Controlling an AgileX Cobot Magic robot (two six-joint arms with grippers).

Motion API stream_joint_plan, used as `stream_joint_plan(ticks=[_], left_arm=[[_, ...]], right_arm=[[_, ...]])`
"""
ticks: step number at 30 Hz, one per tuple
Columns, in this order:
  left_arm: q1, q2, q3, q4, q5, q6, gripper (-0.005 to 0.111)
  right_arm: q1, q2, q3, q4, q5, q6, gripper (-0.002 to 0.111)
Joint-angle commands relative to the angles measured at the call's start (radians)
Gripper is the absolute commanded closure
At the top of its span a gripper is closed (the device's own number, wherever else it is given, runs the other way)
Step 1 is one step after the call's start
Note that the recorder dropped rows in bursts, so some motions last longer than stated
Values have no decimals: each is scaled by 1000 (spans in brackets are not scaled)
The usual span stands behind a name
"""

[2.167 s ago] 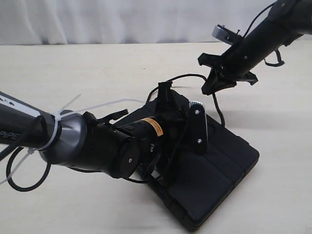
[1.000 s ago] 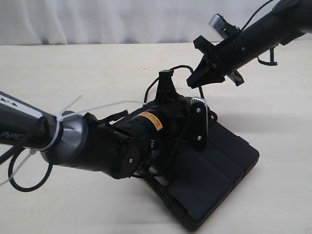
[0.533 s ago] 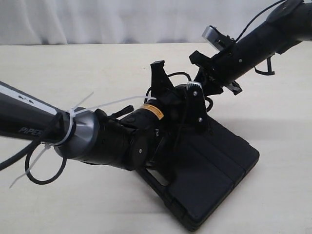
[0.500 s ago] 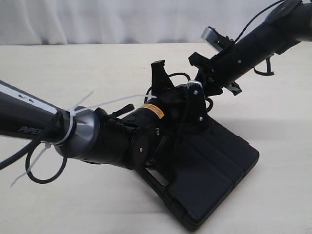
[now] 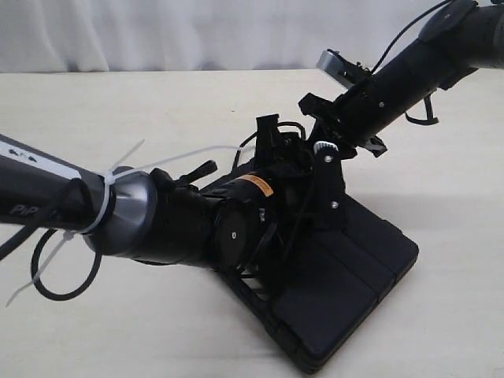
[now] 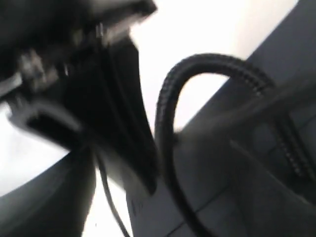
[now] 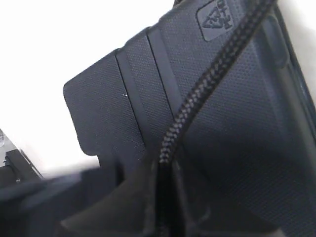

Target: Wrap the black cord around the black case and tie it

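The black case point(image 5: 346, 272) lies flat on the table at the lower right, its ribbed lid point(image 7: 212, 113) filling the right wrist view. The black cord point(image 7: 207, 84) runs taut over the lid into my right gripper point(image 7: 165, 165), which is shut on it. From outside, the right gripper point(image 5: 316, 120) hangs over the case's far corner, close beside my left gripper point(image 5: 272, 135). A loop of the cord point(image 6: 207, 61) arches over the case point(image 6: 247, 163) in the blurred left wrist view. That view does not show whether the left gripper's jaws are open or shut.
My left arm point(image 5: 157, 224) lies low across the left and middle of the exterior view, hiding the case's near left part. A white zip tie point(image 5: 161, 163) and a loop of arm cable point(image 5: 47, 276) hang from it. The table point(image 5: 118, 102) is pale beige.
My right gripper has swung left and down with the cord, closing in on the left gripper. The left arm has shifted right and its gripper has risen slightly.
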Motion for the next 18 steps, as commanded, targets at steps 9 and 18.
stream_joint_plan(ticks=[9, 18], left_arm=[[-112, -67, 0, -317, -25, 291, 37], [-112, -134, 0, -387, 179, 293, 37]], right_arm=[[0, -12, -2, 10, 0, -21, 104], [0, -12, -2, 10, 0, -35, 104]])
